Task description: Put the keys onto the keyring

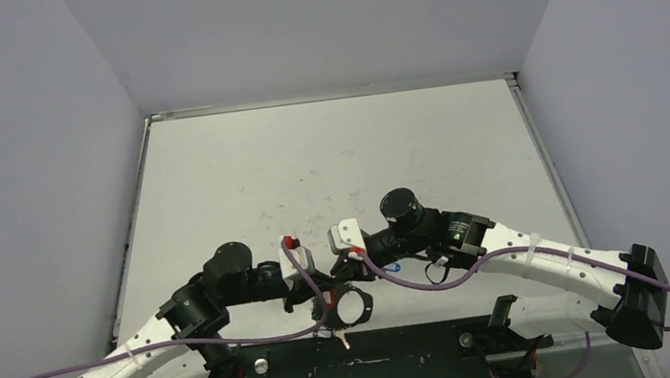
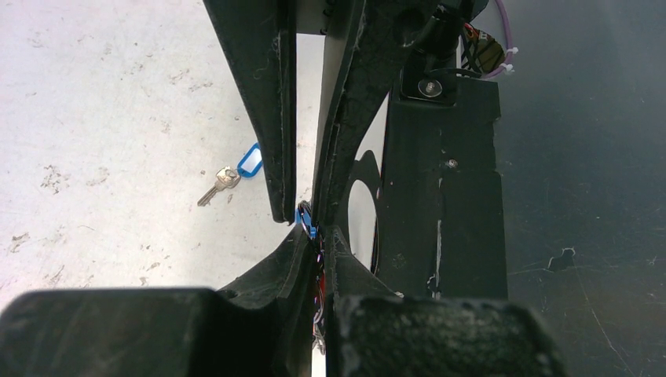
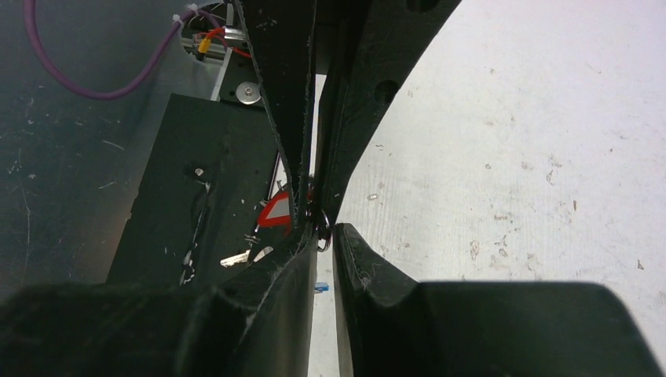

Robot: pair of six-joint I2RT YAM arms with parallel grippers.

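Left tool (image 2: 318,236) clamped shut on red-tag key (image 3: 275,212); right tool (image 3: 320,240) closing on small ring (image 3: 323,226); blue-tag key (image 2: 236,169) lay on surface (image 2: 118,118).

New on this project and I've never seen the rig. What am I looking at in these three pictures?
These are two robot arms bolted at the near edge of a white table, and each ends in a two-finger gripper. The wide picture comes from a fixed camera above and behind the arms. The other two come from a camera on each wrist, looking along that arm's own black fingers.

The left gripper and right gripper meet tip to tip, both nearly closed. A small metal ring sits right where they meet, but I cannot tell which gripper pinches it. A red-tagged key shows just beside that spot. A blue-tagged key lies loose on the table.
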